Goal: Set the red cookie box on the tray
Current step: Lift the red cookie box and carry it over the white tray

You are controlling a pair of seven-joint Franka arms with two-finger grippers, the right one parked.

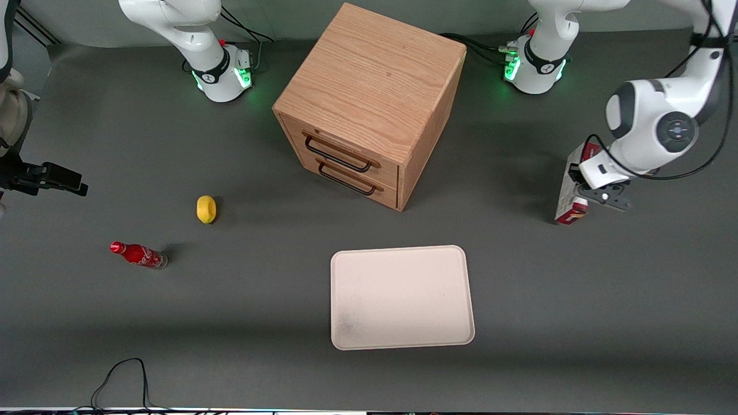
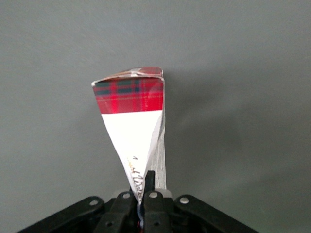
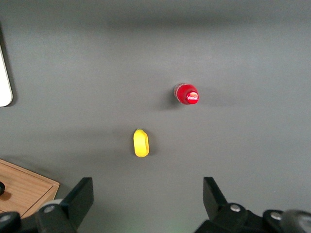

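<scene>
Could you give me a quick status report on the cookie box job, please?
Gripper shut on red cookie box, held toward the working arm's end of the table. Tray bare. Nothing between them.

Dark grey table (image 1: 576,300) with a cream tray (image 1: 402,297) sitting nearest the front camera and a wooden two-drawer cabinet (image 1: 372,104) farther back. Toward the parked arm's end there's a little yellow lemon-looking thing (image 1: 206,208) and a small red cola bottle (image 1: 138,255). The gripper (image 1: 599,193) hangs at the working arm's end.
</scene>
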